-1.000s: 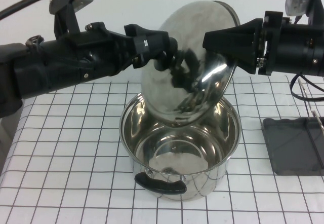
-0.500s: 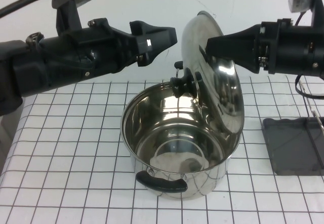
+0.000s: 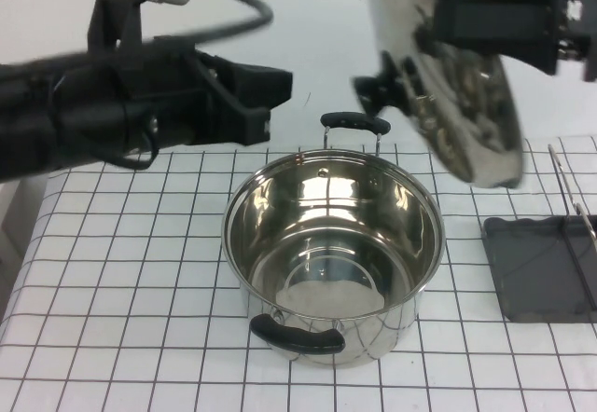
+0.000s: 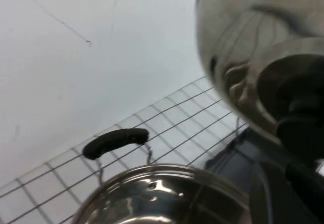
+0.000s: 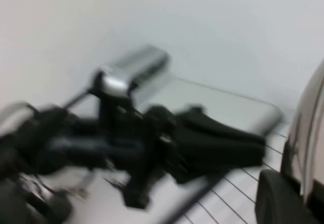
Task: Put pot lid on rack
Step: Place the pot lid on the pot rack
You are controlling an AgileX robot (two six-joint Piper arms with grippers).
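The pot lid (image 3: 466,104) hangs tilted on edge high at the back right, its black knob (image 3: 381,86) facing left. My right gripper (image 3: 437,22) is shut on its rim and holds it in the air. My left gripper (image 3: 276,101) is nearly closed and empty, left of the lid and apart from it, above the pot's far left side. The rack's dark grey tray (image 3: 536,267) lies at the right edge with thin wires (image 3: 565,185) over it. The left wrist view shows the lid (image 4: 253,46) close up. The right wrist view shows the lid's rim (image 5: 310,127).
An open steel pot (image 3: 333,254) with two black handles stands mid-table on the checked cloth, below and left of the lid. Its far handle (image 4: 115,141) shows in the left wrist view. The left arm (image 5: 152,138) fills the right wrist view.
The left gripper closed its empty fingers and stayed about where it was. The right gripper lifted the lid up and to the right, away from over the pot.
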